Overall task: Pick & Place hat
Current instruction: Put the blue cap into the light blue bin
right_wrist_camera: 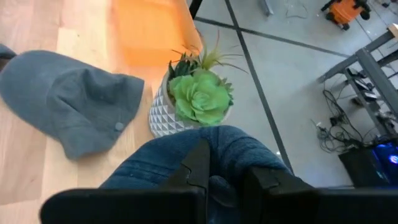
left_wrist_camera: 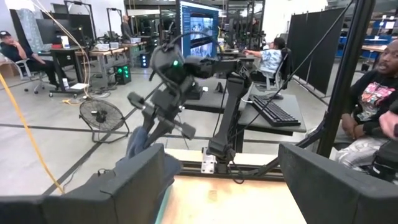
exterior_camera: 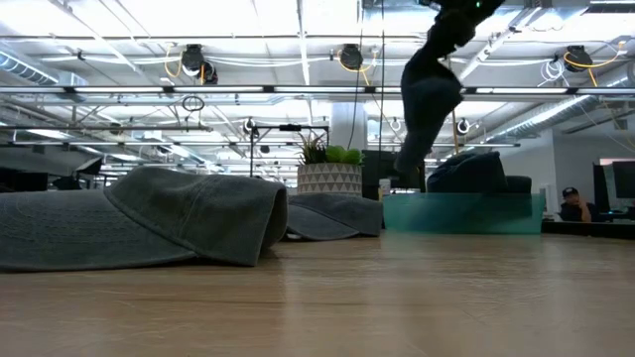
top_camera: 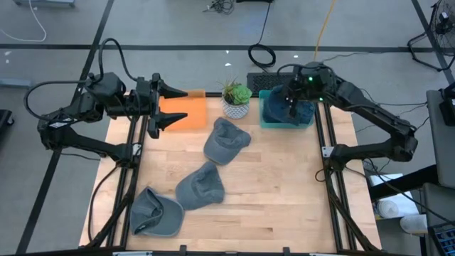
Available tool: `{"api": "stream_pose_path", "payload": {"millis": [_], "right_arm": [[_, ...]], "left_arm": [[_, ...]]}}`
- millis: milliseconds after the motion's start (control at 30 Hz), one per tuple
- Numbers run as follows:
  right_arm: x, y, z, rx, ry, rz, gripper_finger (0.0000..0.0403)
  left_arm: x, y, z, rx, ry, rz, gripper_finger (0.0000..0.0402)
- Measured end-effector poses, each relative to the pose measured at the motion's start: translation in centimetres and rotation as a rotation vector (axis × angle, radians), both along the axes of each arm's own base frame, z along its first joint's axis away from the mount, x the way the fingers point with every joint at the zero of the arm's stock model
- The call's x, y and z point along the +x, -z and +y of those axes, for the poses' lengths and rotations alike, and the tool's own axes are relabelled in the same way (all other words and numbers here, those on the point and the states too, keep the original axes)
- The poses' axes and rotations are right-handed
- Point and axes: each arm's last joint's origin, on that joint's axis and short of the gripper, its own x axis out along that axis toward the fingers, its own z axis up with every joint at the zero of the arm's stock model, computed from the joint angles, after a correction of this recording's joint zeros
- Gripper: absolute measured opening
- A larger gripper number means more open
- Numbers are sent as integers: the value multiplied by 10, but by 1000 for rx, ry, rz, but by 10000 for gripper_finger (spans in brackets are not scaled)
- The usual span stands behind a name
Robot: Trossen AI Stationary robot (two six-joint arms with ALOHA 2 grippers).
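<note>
Right claw [top_camera: 291, 102] gripping blue hat [top_camera: 281, 107], over teal bin [top_camera: 264, 121]

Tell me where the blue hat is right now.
In the high view the blue hat hangs over the teal bin at the table's far right, beside the potted succulent, with the right gripper holding it.

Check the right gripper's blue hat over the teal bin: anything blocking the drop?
Nothing visible does. The right gripper is pinching the blue hat directly over the teal bin, and the hat still hangs above it. The potted plant stands beside the bin, not in the path. The left gripper waits open over the orange bin.
</note>
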Motion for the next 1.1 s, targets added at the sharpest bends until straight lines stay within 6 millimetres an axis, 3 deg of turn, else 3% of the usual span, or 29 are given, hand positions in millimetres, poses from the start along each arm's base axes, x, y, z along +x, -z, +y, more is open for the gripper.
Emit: {"api": "stream_pose_path", "payload": {"millis": [367,733,1100], "right_arm": [[-3,54,-19,71,-5,31,29],[-13,78,-37,96,-44,-21,29],[-39,115,-58,148,32,-77,29]], "left_arm": [[0,0,0,-18,-1,-1,324],[0,0,1,-12,-43,-1,324],[0,0,1,-19,-47,-2,324]]}}
